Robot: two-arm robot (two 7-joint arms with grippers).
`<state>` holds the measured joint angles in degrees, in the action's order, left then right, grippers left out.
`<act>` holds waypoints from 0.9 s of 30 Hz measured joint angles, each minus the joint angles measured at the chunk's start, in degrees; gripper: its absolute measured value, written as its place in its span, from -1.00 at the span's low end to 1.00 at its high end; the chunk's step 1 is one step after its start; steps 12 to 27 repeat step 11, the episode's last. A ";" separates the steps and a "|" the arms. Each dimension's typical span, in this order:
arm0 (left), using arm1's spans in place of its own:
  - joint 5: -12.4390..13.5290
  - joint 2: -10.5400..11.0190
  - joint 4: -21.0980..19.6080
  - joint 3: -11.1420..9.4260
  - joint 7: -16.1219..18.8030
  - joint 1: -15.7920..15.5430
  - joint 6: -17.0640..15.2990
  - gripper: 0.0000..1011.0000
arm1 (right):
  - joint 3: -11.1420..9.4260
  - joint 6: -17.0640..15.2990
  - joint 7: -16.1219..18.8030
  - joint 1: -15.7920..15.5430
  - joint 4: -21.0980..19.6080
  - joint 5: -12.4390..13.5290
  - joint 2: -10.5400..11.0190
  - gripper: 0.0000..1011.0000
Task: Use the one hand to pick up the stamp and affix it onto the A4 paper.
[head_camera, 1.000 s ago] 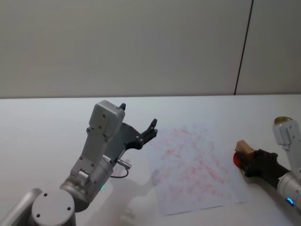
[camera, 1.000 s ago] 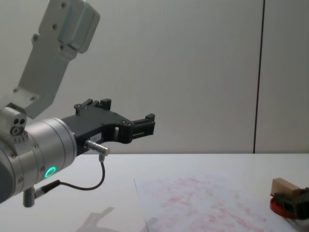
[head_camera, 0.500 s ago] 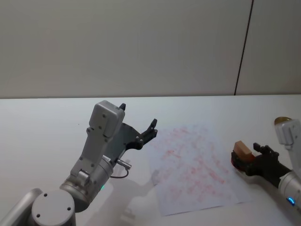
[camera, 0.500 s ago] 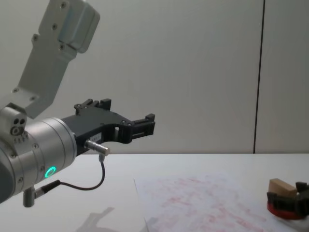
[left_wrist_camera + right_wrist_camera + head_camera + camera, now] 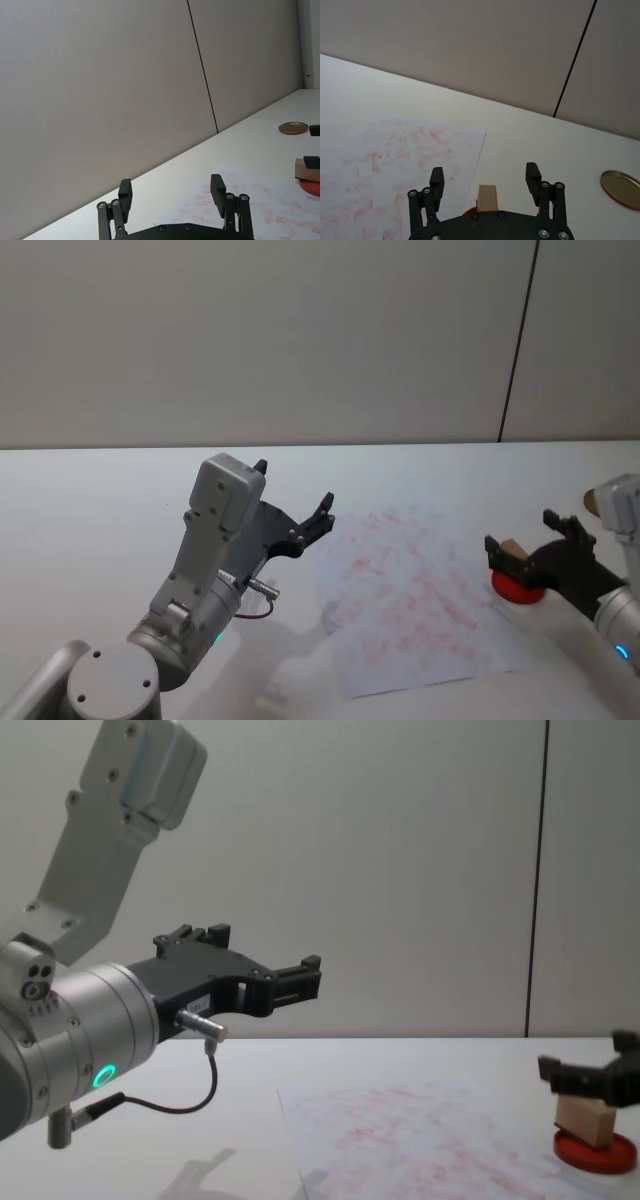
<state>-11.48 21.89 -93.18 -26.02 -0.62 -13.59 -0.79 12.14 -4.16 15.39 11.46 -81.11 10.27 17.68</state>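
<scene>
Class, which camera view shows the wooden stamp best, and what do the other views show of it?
The chest view: the stamp appears side-on, standing on the red ink pad. In the head view the right tool hides much of it; the right wrist view shows its top; the left wrist view catches it at the edge.

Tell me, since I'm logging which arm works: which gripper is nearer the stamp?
Right. The right gripper hangs open just above the stamp, which stands on the red ink pad. The left gripper sits open across the A4 paper, well away.
</scene>
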 joint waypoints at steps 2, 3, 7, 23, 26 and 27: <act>0.00 0.00 0.00 0.00 0.00 0.00 0.00 0.96 | 0.05 0.07 -0.28 -0.59 -1.71 -0.02 0.11 0.98; 0.00 0.00 0.00 0.00 0.00 0.00 0.00 0.96 | 0.08 0.07 -0.37 -0.77 -2.22 -0.02 0.14 0.98; 0.00 0.00 0.00 0.00 0.00 0.00 0.00 0.96 | 0.26 0.01 -0.75 -1.66 -4.73 -0.02 0.25 0.98; 0.00 0.00 0.00 0.00 0.00 0.00 0.00 0.96 | 0.43 -0.16 -1.10 -2.43 -6.91 0.04 0.36 0.98; 0.00 0.00 0.00 0.00 0.00 0.00 0.00 0.96 | 0.43 -0.16 -1.10 -2.43 -6.91 0.04 0.36 0.98; 0.00 0.00 0.00 0.00 0.00 0.00 0.00 0.96 | 0.43 -0.16 -1.10 -2.43 -6.91 0.04 0.36 0.98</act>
